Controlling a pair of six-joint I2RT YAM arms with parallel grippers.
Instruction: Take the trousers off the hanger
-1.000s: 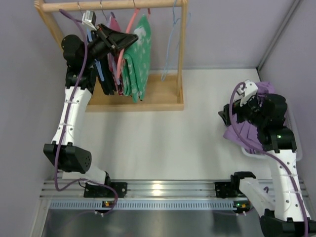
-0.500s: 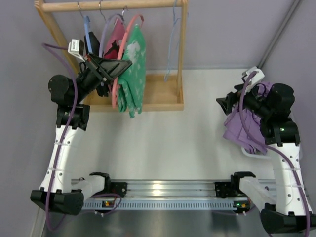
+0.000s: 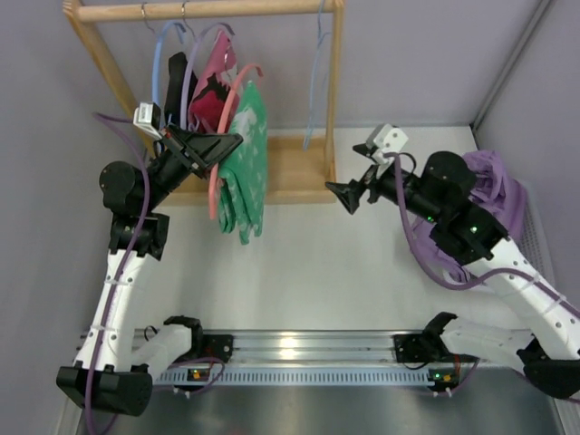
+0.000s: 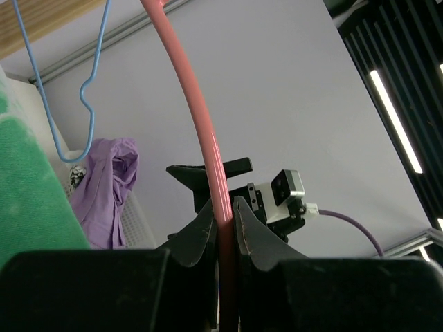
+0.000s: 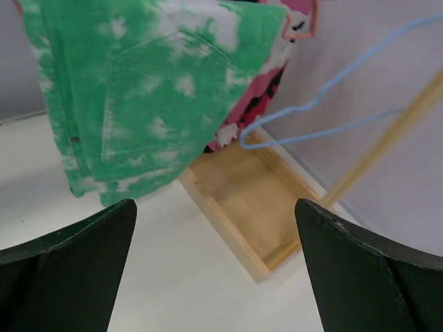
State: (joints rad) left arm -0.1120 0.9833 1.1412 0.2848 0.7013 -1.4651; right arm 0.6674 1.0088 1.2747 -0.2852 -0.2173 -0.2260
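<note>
Left gripper (image 3: 231, 142) (image 4: 223, 207): jaws clenched on the rod of the hanger (image 3: 217, 177) (image 4: 208, 138); in the left wrist view the salmon-pink rod runs straight between the two fingertips.

Right gripper (image 3: 340, 196) (image 5: 214, 207): jaws spread wide, nothing between them. It hangs over the table (image 3: 299, 263), right of the rack's right post, and faces the trousers from well apart.

Wooden rack (image 3: 290, 177): stands at the far side of the table, against the wall, top rail across the left half of the top view.

Trousers (image 3: 245, 172) (image 5: 152, 97): green with whitish blotches, draped over the hanger, hanging in front of the rack. In the top view the lower end overlaps the white table past the front edge of the rack's base.

Pink-and-black garment (image 3: 213, 82) (image 5: 242, 117): hangs just behind the trousers.

Purple cloth (image 3: 494, 181) (image 4: 104, 180): bunched at the right edge of the table, behind the right arm.

Hanger: tilted, upper curve below the rail in the top view. Hook is off the rail.

Light blue hanger (image 3: 314, 91) (image 5: 332, 124): bare, on the rail near the right post.
</note>
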